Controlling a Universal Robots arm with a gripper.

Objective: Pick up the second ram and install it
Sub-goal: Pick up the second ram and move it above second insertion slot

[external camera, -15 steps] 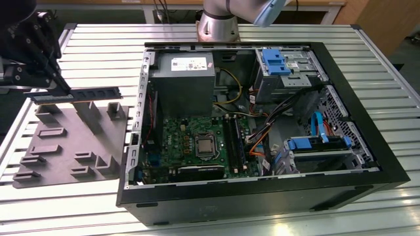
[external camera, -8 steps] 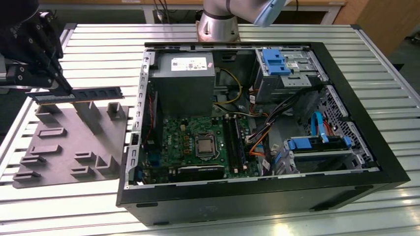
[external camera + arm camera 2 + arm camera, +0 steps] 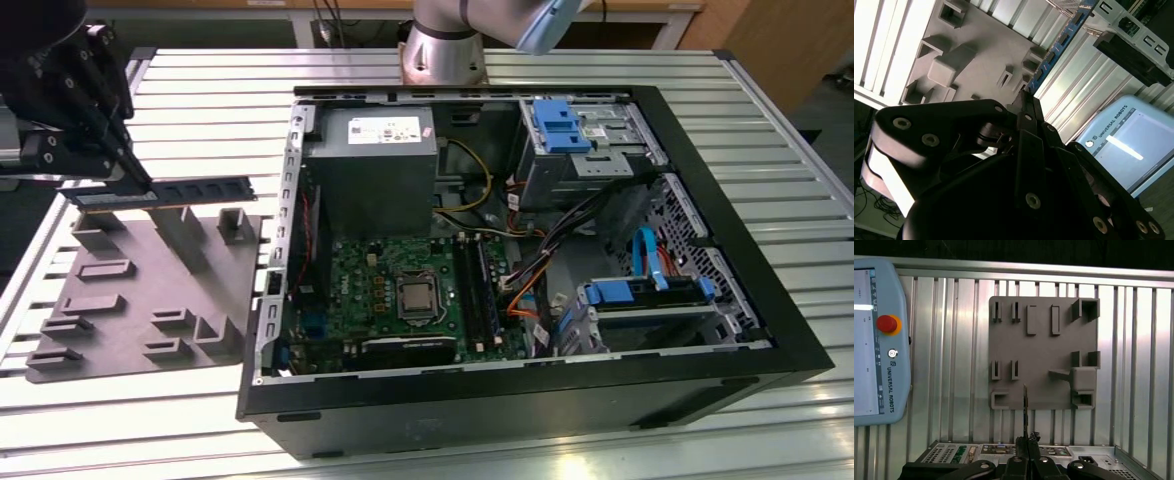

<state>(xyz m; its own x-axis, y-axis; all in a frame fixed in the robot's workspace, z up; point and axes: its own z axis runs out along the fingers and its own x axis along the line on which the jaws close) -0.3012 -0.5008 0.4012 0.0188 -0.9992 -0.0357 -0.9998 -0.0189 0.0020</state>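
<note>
The second ram (image 3: 171, 192), a slim dark stick, hangs level above the grey fixture plate (image 3: 147, 290) at the exterior view's left. My gripper (image 3: 123, 188) is shut on the middle of it. In the first wrist view the ram (image 3: 1025, 407) shows edge-on as a thin line rising from the gripper (image 3: 1025, 442), with the fixture plate (image 3: 1044, 340) behind it. The second wrist view has the ram (image 3: 1056, 47) running away from the gripper (image 3: 1026, 97). The motherboard's long black slots (image 3: 474, 290) lie inside the open computer case (image 3: 747, 330), well to the right of the gripper.
A power supply (image 3: 371, 165), drive bays with blue clips (image 3: 561, 125) and loose cables (image 3: 534, 285) crowd the case. A teach pendant (image 3: 876, 340) lies on the slatted metal table (image 3: 214, 90) beside the plate. The arm's base (image 3: 441, 45) stands behind the case.
</note>
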